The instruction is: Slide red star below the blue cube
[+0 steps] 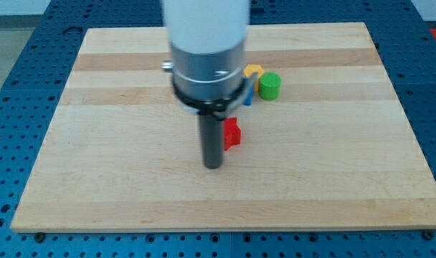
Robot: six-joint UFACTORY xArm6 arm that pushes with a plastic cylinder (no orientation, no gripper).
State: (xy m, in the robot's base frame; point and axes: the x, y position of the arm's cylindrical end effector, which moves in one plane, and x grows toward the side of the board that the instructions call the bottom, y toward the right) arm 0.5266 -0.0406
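The red star point(233, 133) lies near the middle of the wooden board, partly hidden by my rod. My tip point(214, 165) rests on the board just left of and slightly below the star, close to touching it. The blue cube point(248, 96) shows only as a thin sliver above the star, mostly hidden behind the arm's body. The star sits below the blue cube, a short gap apart.
A green cylinder point(269, 86) stands right of the blue cube. A yellow block point(254, 71) peeks out above it, beside the arm. The wooden board point(96, 165) lies on a blue perforated table point(17, 43).
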